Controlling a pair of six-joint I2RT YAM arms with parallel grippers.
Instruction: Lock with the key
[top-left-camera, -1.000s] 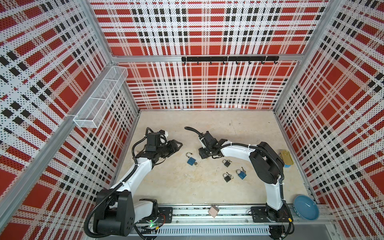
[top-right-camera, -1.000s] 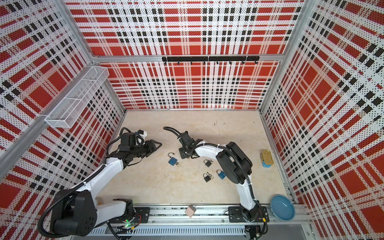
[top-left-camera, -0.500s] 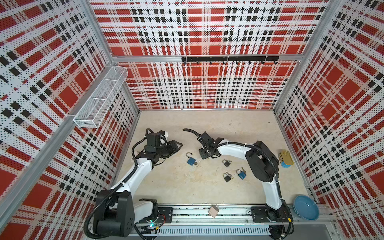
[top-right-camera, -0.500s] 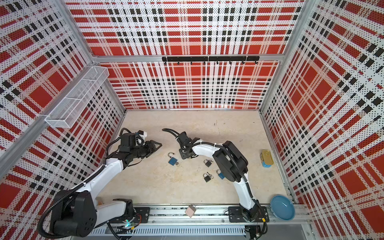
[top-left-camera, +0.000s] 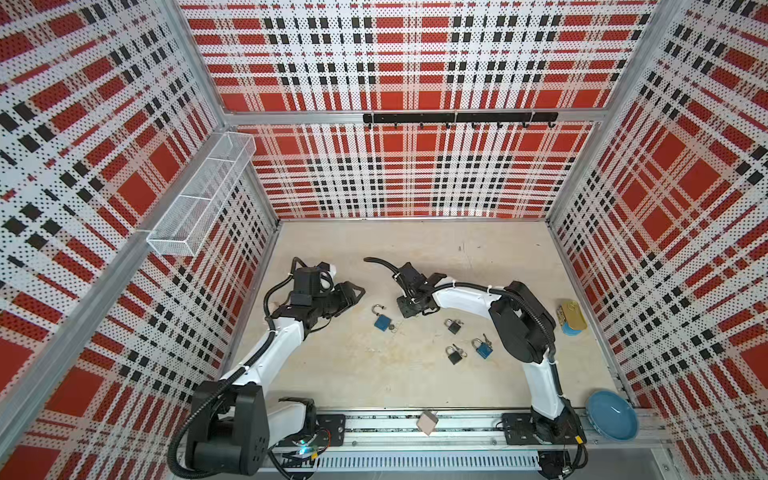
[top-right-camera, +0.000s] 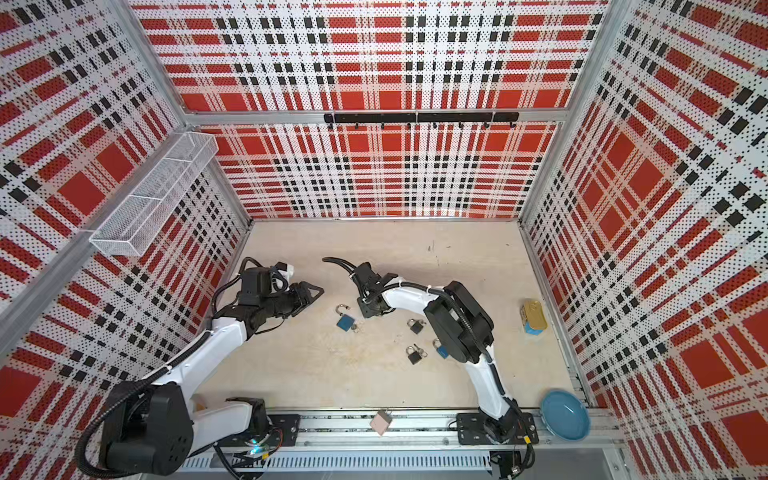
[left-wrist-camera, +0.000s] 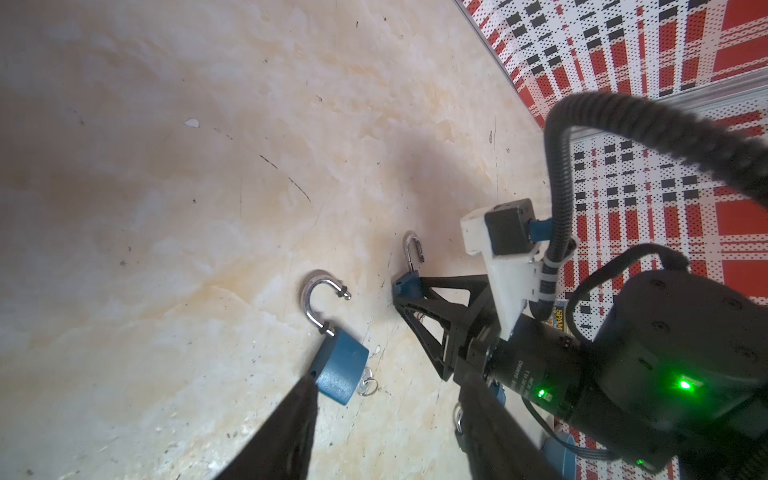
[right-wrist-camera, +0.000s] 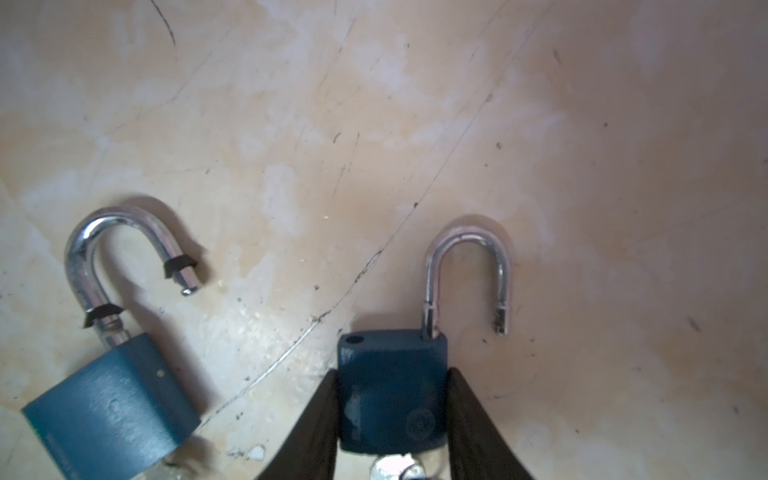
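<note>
A small blue padlock (right-wrist-camera: 392, 395) lies on the floor with its shackle (right-wrist-camera: 465, 266) swung open and a key (right-wrist-camera: 399, 467) in its base. My right gripper (right-wrist-camera: 393, 374) is shut on its body, one finger pressed on each side. In both top views the right gripper (top-left-camera: 405, 309) (top-right-camera: 368, 309) hides this lock. A larger blue padlock (top-left-camera: 382, 322) (right-wrist-camera: 112, 407) lies just left of it, also open, with a key ring (left-wrist-camera: 368, 384) at its base. My left gripper (top-left-camera: 357, 293) (left-wrist-camera: 386, 382) hovers open, empty, left of that lock.
Two black padlocks (top-left-camera: 454, 326) (top-left-camera: 455, 355) and another blue one (top-left-camera: 483, 348) lie right of centre. A Spam can (top-left-camera: 571, 318) sits by the right wall, with a blue bowl (top-left-camera: 611, 419) and a pink cube (top-left-camera: 427, 422) at the front rail. A wire basket (top-left-camera: 203, 195) hangs on the left wall.
The right gripper's jaws have narrowed onto the small blue padlock, and the right arm has drawn slightly left. The left arm has not moved.
</note>
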